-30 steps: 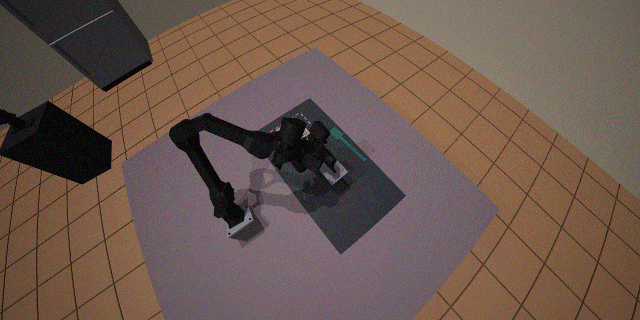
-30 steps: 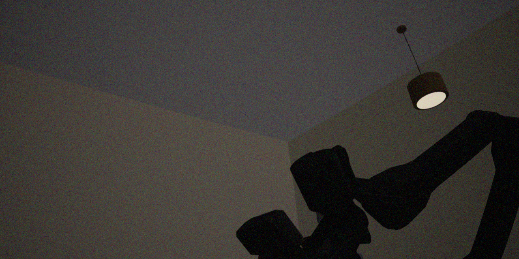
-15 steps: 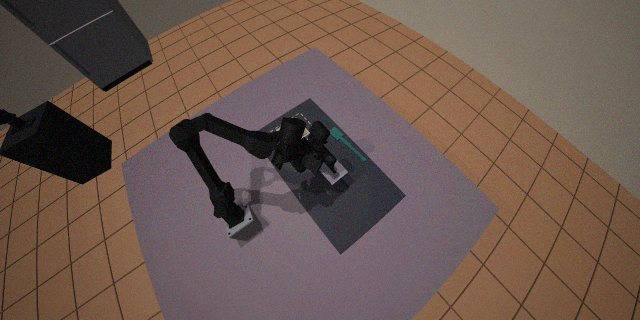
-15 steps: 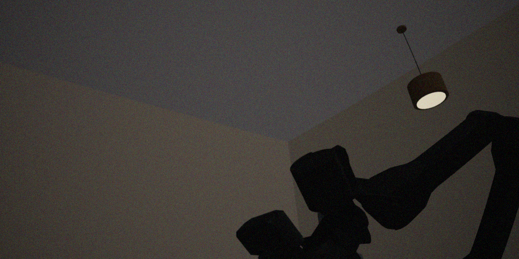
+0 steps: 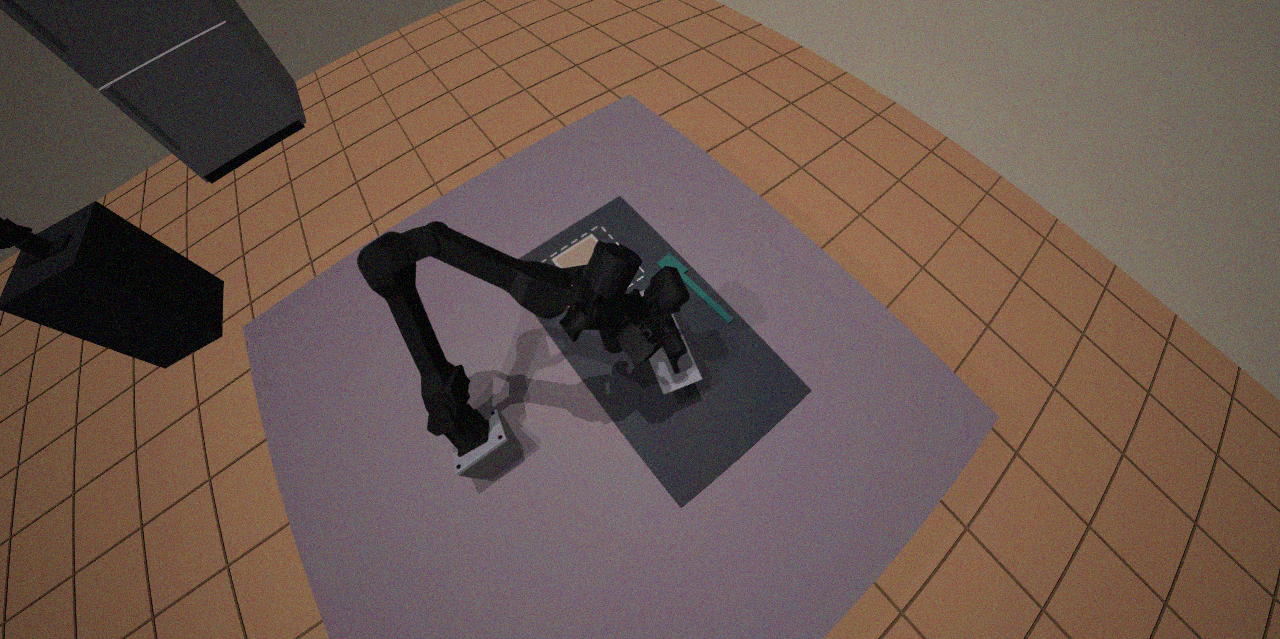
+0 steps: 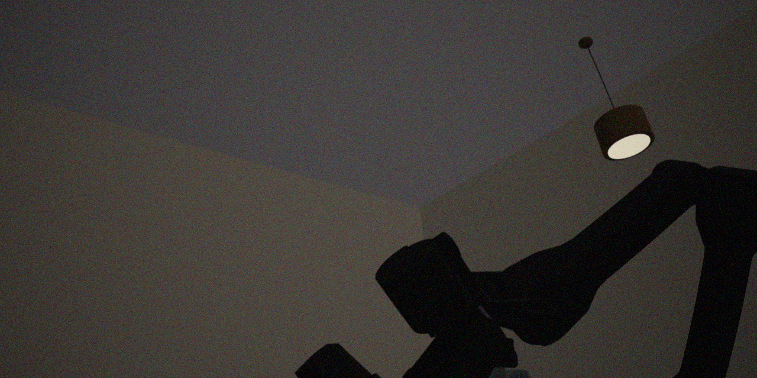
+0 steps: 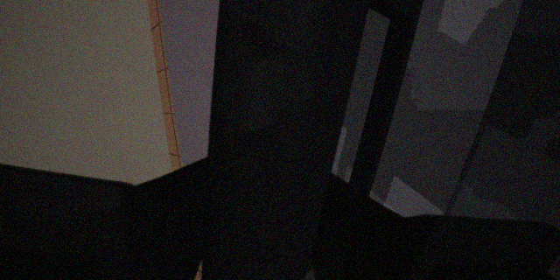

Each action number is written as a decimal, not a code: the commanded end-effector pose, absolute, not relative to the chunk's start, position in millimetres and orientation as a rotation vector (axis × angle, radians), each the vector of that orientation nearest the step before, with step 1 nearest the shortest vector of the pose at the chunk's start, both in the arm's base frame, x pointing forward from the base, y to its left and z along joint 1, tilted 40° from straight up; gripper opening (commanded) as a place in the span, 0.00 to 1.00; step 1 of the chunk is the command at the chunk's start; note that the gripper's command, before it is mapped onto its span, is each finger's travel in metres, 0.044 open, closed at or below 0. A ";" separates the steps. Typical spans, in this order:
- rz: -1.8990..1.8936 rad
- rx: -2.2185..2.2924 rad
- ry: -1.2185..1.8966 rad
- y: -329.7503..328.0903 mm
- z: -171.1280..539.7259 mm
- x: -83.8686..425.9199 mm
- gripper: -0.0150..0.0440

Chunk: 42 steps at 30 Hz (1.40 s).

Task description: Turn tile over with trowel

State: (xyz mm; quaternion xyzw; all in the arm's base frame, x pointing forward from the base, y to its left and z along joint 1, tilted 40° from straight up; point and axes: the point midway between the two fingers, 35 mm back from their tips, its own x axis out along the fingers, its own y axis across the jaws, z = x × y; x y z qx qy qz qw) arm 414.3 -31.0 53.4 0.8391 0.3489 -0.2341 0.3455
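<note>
A small trowel [image 5: 682,377] [image 7: 264,79] has a pale grey blade in the top view; its dark handle fills the middle of the wrist view. My gripper [image 5: 661,356] [image 7: 267,164] is shut on it, with the blade over the middle of the dark mat [image 5: 707,447]. The tan tile [image 5: 575,254] lies in the area of the dashed outline [image 5: 603,227] at the mat's upper end. The arm hides much of the tile and outline. I cannot tell which tile side faces up. The exterior view does not show the fingertips.
A teal long-handled tool [image 5: 707,294] lies on the mat's right side, close to the wrist. The mat lies on a light purple table top [image 5: 805,501]. The arm's base [image 5: 483,453] stands at the lower left. A black box [image 5: 116,295] stands farther left.
</note>
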 end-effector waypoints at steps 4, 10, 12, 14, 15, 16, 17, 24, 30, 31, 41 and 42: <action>-0.879 2.239 0.780 -60.8 23.4 425.8 0.25; -1.093 2.259 0.678 -80.9 -4.5 428.3 0.25; -1.161 2.261 0.642 -87.5 -13.8 428.2 0.25; -1.228 2.261 0.603 -93.9 -22.9 427.8 0.25; -1.261 2.260 0.584 -97.1 -27.3 427.5 0.25; -1.293 2.259 0.564 -100.3 -31.6 427.1 0.25; -1.327 2.256 0.542 -103.5 -36.1 426.7 0.25; -1.553 2.224 0.377 -125.9 -65.2 421.4 0.25; -1.727 2.173 0.218 -144.1 -87.3 414.4 0.25; -1.753 2.163 0.191 -147.1 -90.8 413.0 0.25; -1.790 2.147 0.152 -151.2 -95.6 411.0 0.25; -1.790 2.147 0.152 -151.1 -95.8 411.0 0.25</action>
